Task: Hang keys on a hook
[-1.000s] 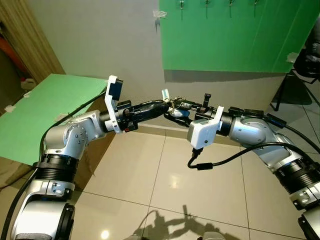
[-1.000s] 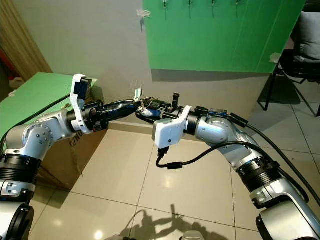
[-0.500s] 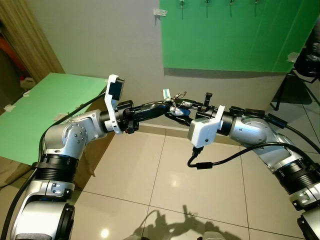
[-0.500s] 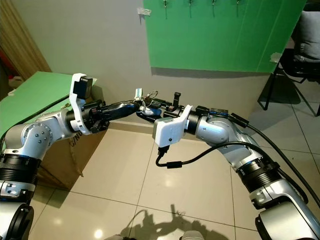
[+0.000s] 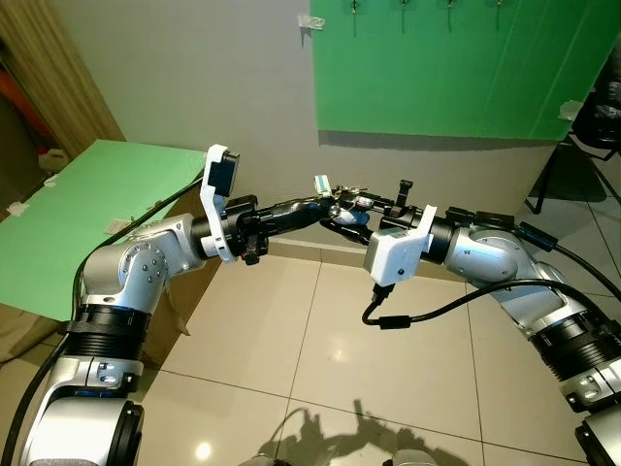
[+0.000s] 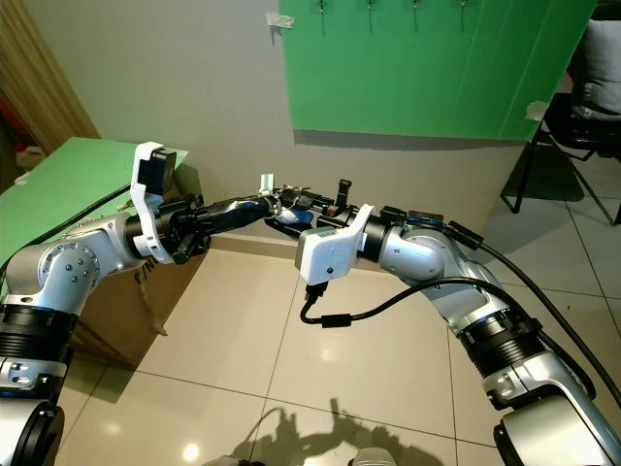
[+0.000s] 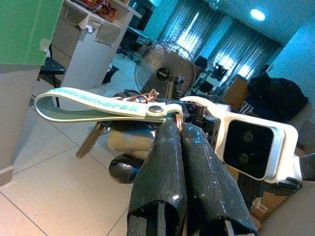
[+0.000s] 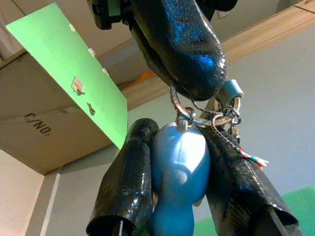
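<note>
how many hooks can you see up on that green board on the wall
4, in a row along the green board's top edge. Cropped by the frame; more may be hidden.

Four small metal hooks (image 5: 400, 5) on the green wall panel (image 5: 456, 68) run off the head view's upper edge. The brass-coloured key (image 7: 91, 139) hangs half hidden behind the mint-green fabric key strap (image 7: 93, 104). The blue rounded plastic fob (image 8: 178, 167) is cut off below, and its far side, possibly touching the right gripper's fingers (image 8: 125, 182), cannot be seen.
</note>
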{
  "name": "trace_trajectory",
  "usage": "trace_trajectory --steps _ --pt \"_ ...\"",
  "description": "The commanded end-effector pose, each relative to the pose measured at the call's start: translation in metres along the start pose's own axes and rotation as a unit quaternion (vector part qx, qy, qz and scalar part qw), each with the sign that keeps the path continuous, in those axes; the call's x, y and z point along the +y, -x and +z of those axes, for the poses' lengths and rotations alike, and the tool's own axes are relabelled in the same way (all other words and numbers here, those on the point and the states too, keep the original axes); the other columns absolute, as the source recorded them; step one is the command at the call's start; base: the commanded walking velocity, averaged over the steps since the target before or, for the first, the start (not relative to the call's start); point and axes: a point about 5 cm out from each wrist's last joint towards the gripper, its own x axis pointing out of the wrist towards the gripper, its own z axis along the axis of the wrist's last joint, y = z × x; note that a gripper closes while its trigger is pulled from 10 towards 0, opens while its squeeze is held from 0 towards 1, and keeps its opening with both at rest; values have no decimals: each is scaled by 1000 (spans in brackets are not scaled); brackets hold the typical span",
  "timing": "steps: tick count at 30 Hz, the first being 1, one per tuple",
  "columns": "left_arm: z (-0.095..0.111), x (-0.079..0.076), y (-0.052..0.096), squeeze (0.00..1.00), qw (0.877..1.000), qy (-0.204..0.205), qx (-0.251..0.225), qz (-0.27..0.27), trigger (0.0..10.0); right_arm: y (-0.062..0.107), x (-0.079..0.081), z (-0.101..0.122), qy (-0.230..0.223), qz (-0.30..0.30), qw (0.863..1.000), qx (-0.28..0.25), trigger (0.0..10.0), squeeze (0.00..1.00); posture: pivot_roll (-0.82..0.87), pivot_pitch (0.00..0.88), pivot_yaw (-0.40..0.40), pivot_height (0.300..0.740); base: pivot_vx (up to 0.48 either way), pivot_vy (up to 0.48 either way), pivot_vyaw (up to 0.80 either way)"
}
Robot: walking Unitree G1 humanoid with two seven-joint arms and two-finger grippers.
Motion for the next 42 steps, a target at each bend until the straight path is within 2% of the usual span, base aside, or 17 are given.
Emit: trace_trajectory --steps 1,3,4,5,6,8,9,11,17,21,22,24,25,26,27,35,42 --pt "-1 -1 2 0 1000 -10 10 13 0 -1 -6 4 -2 -16 1000 -8 0 0 -267 23 117 740 0 0 0" --pt "1 0 2 0 999 -23 11 25 0 -2 -6 2 -6 -23 1000 -1 0 0 -266 23 117 740 0 0 0" --pt "3 1 3 0 998 -41 11 40 0 -1 -7 -1 -14 -35 999 13 1843 0 -267 22 118 740 0 0 0" --pt "3 1 3 0 998 -41 11 40 0 -1 -7 -1 -14 -35 999 13 1843 0 -267 22 118 740 0 0 0" --pt "5 2 3 0 997 -50 8 51 0 -1 -7 -3 -20 -42 999 22 10000 0 -266 22 118 740 0 0 0" --pt "9 3 4 0 995 -68 7 68 0 0 -7 -9 -35 -58 997 48 10000 0 -265 21 117 740 0 0 0" --pt "11 2 4 0 995 -75 4 72 0 2 -8 -13 -61 -77 993 59 10000 1000 -261 20 116 740 0 0 0" --pt "12 -1 2 0 994 -83 3 73 0 4 -9 -22 -127 -125 980 90 10000 1000 -255 19 115 740 0 0 0" --pt "14 -2 0 0 993 -89 -11 82 0 5 -6 -31 -216 -173 954 116 10000 1000 -254 16 114 740 0 0 0" --pt "16 1 0 0 989 -104 -14 103 0 8 -6 -40 -304 -226 915 139 10000 1000 -255 13 116 740 0 0 0" --pt "16 1 0 0 989 -104 -14 103 0 8 -6 -40 -304 -226 915 139 10000 1000 -255 13 116 740 0 0 0" --pt "20 4 0 0 984 -119 -19 130 0 10 -4 -44 -362 -251 886 146 10000 1000 -256 10 116 740 0 0 0" --pt "20 4 0 0 984 -119 -19 130 0 10 -4 -44 -362 -251 886 146 10000 1000 -256 10 116 740 0 0 0" --pt "23 6 0 0 979 -133 -24 152 0 12 -3 -45 -396 -267 866 147 10000 1000 -256 8 117 740 0 0 0" --pt "23 6 0 0 979 -133 -24 152 0 12 -3 -45 -396 -267 866 147 10000 1000 -256 8 117 740 0 0 0" --pt "25 24 21 0 935 -172 -32 307 0 25 3 -56 -517 -351 761 175 10000 1000 -254 7 130 740 0 0 0" --pt "-8 24 43 0 895 -132 -53 424 0 31 28 -55 -554 -375 715 204 10000 1000 -243 6 138 740 0 0 0"
